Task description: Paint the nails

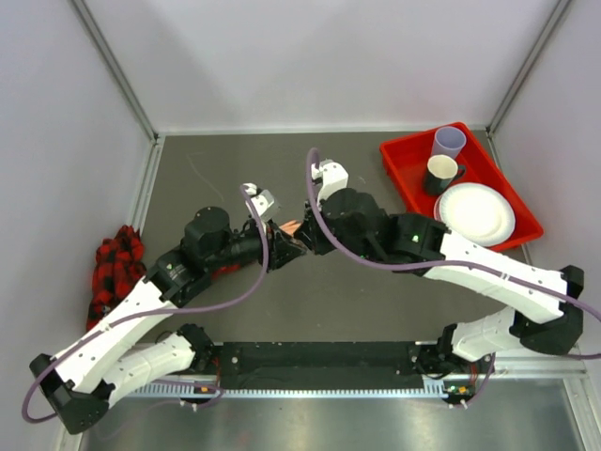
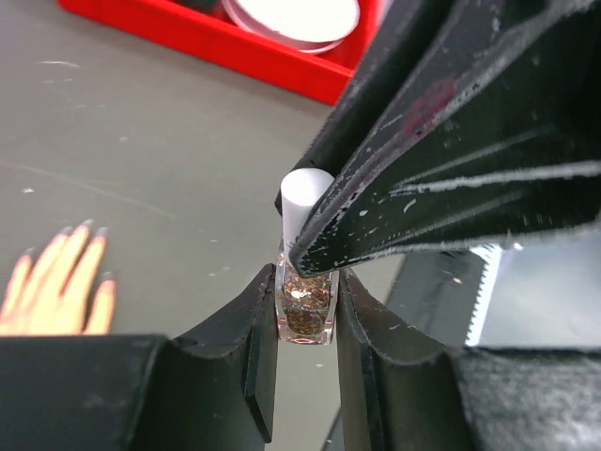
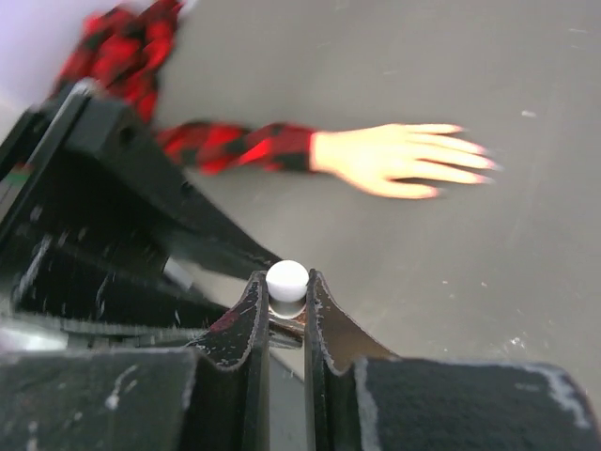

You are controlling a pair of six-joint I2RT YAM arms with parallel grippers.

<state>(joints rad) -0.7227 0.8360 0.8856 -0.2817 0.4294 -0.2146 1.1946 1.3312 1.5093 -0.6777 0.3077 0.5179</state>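
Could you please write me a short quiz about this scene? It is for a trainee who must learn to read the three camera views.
1. True or false: the left gripper is shut on the nail polish bottle.
2. What does the right gripper clamp? A) the white cap B) a plate C) a mug
3. Missing word: the mannequin hand wears a red-and-black plaid ____.
Key: 1 true; 2 A; 3 sleeve.
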